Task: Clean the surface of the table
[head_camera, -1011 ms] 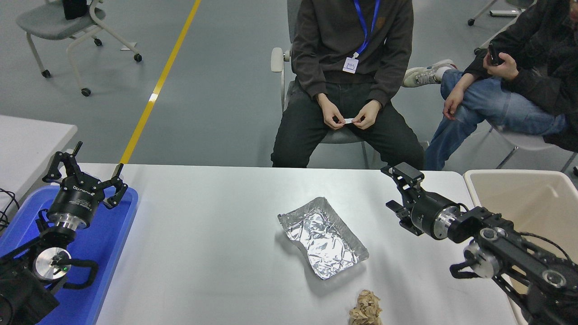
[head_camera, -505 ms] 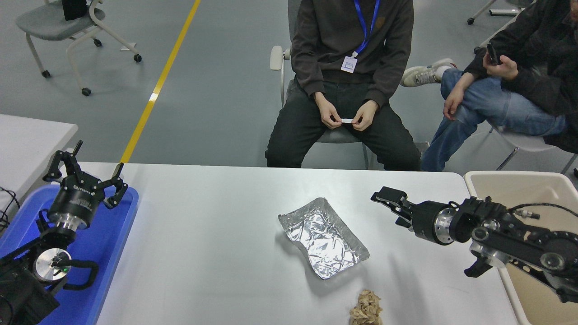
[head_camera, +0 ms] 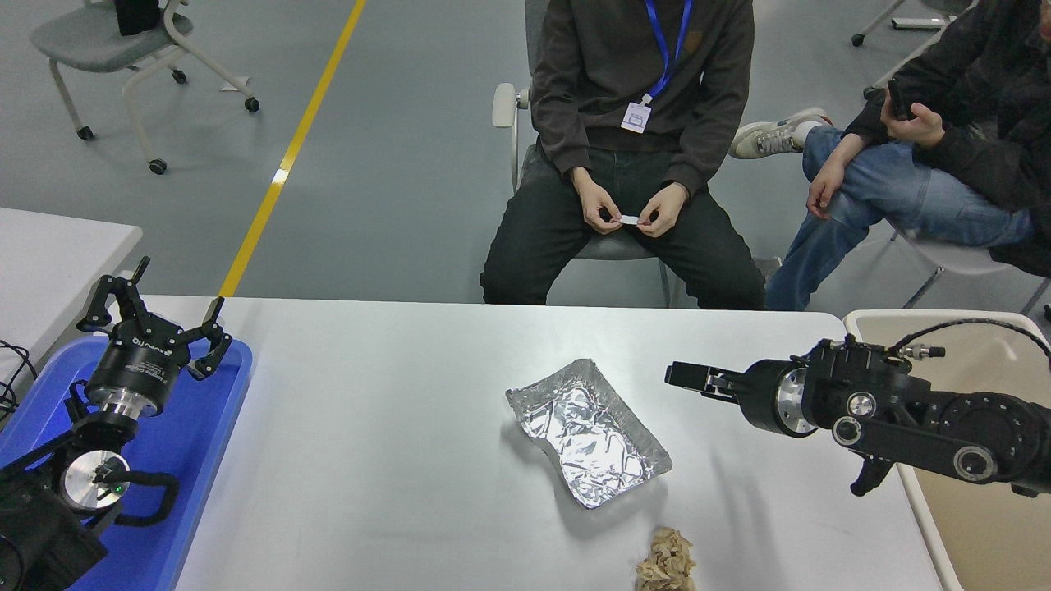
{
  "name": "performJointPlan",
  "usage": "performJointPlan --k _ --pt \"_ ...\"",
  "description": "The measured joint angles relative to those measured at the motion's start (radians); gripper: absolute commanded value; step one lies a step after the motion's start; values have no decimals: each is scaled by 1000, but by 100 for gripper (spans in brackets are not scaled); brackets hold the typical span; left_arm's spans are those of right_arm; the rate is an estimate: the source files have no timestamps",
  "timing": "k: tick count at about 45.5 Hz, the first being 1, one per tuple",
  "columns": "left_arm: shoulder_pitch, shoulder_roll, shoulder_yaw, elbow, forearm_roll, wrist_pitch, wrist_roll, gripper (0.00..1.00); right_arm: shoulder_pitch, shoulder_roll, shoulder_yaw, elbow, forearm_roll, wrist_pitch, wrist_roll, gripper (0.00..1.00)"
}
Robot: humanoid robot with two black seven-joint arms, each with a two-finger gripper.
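Note:
The table surface (head_camera: 369, 427) is a wide white-grey top. A crumpled silver foil tray (head_camera: 587, 431) lies on it right of the middle. A crumpled brown paper ball (head_camera: 665, 562) lies at the front edge. My right gripper (head_camera: 686, 377) is open and empty. It points left, held tilted down above the table, a little right of the foil tray and apart from it. My left gripper (head_camera: 152, 316) is open and parked over the blue tray at the lower left.
A blue plastic tray (head_camera: 205, 443) sits on the table's left end. A beige bin (head_camera: 977, 492) stands off the right end, under my right arm. Two people sit at the far side. A smaller white table (head_camera: 49, 263) is at the left.
My right arm has swung down and turned, so the gripper now points left, lower and closer to the foil tray. The left arm has not moved.

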Motion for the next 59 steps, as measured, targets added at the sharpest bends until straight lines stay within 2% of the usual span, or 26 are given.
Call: performJointPlan --k 12,31,51,59 --pt "0 0 0 0 0 0 0 100 55 79 -25 4 -21 87 34 100" --pt "0 0 0 0 0 0 0 100 52 146 -40 -20 -236 122 74 100" --pt "0 0 0 0 0 0 0 100 9 235 -69 -170 -311 97 89 99" --pt "-1 0 0 0 0 0 0 100 -18 277 -109 -232 -317 34 90 99"
